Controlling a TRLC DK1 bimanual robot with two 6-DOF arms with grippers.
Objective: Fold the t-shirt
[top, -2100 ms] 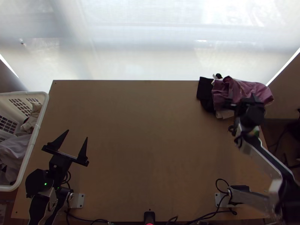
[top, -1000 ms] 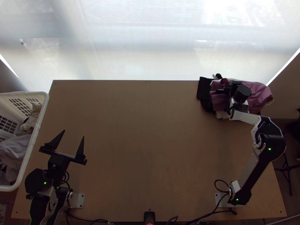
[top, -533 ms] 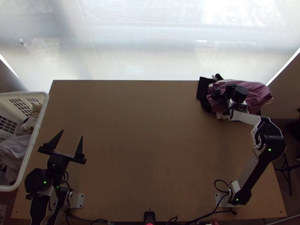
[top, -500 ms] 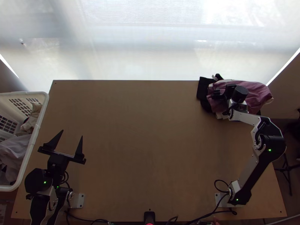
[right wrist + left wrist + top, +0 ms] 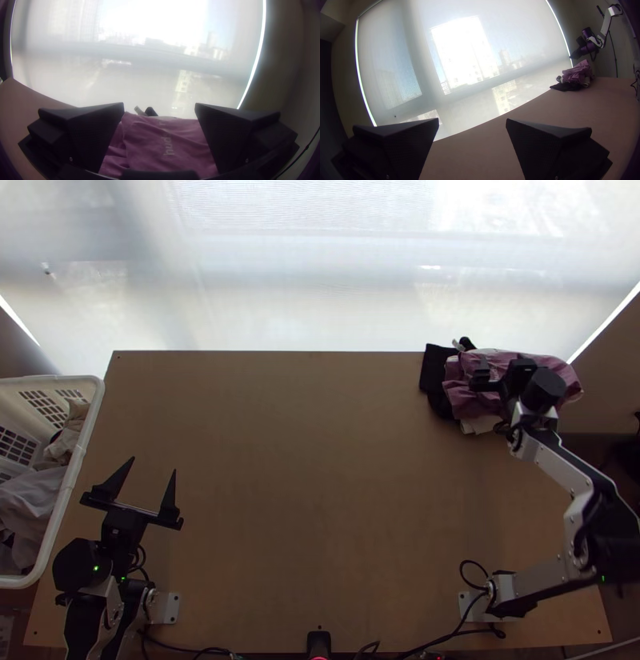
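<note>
In the top view my left gripper stands open over the table's left part, nothing between its fingers; the left wrist view also has this gripper wide apart. At the far right corner my right gripper is above a bunched purple cloth, which lies on black and white cloth. In the right wrist view the right gripper is open, and the purple cloth with light lettering shows beyond and between its fingers. The left wrist view has the purple cloth heaped at the table's far end.
A white basket with grey and beige clothes stands along the table's left edge. Black cloth lies under the heap's left side. A pale blind hangs behind the table's far edge. Cables run along the near edge.
The right gripper has gone up from the purple cloth and a little to the right, its arm's elbow swinging outward. The purple cloth has shifted slightly. My left arm has hardly moved.
</note>
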